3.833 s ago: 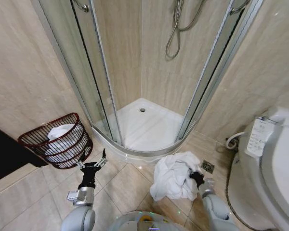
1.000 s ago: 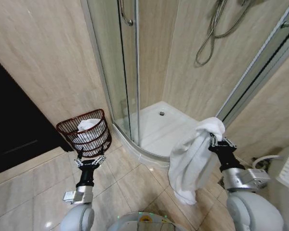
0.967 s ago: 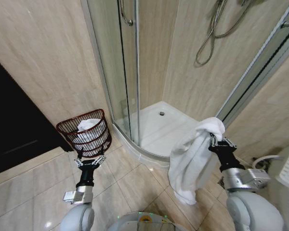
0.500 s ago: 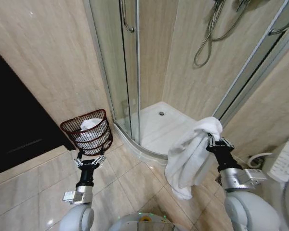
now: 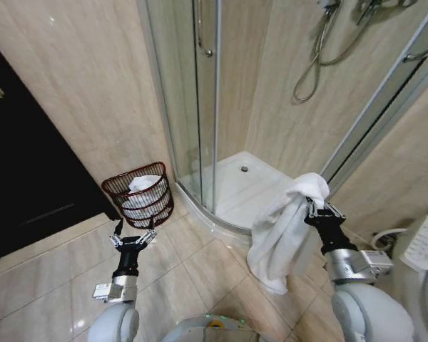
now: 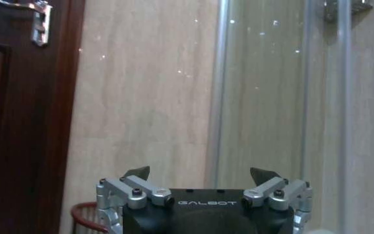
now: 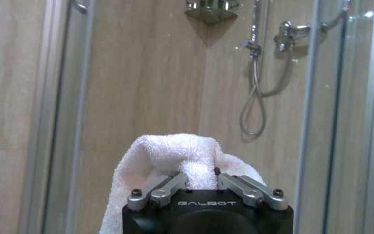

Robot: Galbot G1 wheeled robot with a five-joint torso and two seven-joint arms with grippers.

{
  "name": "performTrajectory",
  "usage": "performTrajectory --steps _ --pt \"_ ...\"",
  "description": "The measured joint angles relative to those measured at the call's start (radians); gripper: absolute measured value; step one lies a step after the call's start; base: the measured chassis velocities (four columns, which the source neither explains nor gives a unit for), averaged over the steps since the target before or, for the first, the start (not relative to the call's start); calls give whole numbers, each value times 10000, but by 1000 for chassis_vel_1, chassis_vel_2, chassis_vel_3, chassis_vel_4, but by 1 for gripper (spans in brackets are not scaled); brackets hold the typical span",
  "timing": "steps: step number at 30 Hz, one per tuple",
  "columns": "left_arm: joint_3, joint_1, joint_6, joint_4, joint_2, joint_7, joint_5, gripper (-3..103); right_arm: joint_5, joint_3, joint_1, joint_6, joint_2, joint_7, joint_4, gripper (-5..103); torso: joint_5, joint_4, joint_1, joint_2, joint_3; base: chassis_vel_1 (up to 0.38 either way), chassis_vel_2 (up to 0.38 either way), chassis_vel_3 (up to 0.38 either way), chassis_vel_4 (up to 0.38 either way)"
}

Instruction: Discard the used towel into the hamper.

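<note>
A white towel (image 5: 282,229) hangs in a long fold from my right gripper (image 5: 315,209), which is shut on its top and held up at the right, in front of the shower. In the right wrist view the towel (image 7: 167,156) bunches above the closed fingers (image 7: 167,187). The hamper (image 5: 142,197), a small round reddish-brown openwork basket with white cloth inside, stands on the floor by the wall, left of the shower. My left gripper (image 5: 133,236) is open, low at the left, just in front of the hamper. The hamper's rim (image 6: 83,219) peeks beside it in the left wrist view.
A glass corner shower enclosure (image 5: 200,107) with a raised white tray (image 5: 242,185) stands straight ahead. A dark wooden door (image 5: 28,171) is at the left. A toilet (image 5: 422,249) sits at the far right. Beige floor tiles (image 5: 200,271) lie between hamper and towel.
The whole picture has shifted right and down a little, so the camera turned left. The towel stays hanging in the shut right gripper. The left gripper stays open.
</note>
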Motion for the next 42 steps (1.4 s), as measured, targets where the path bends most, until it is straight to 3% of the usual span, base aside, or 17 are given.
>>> performTrajectory --steps 15,42 --pt "9 20 -20 3 -9 -21 12 100 191 -270 52 122 -2 265 3 7 -10 -2 187 520 331 251 243 -252 -243" --pt "28 98 -44 47 -55 -223 -15 100 -239 -891 50 233 -113 265 1 7 -3 0 570 1536 968 24 30 39 36"
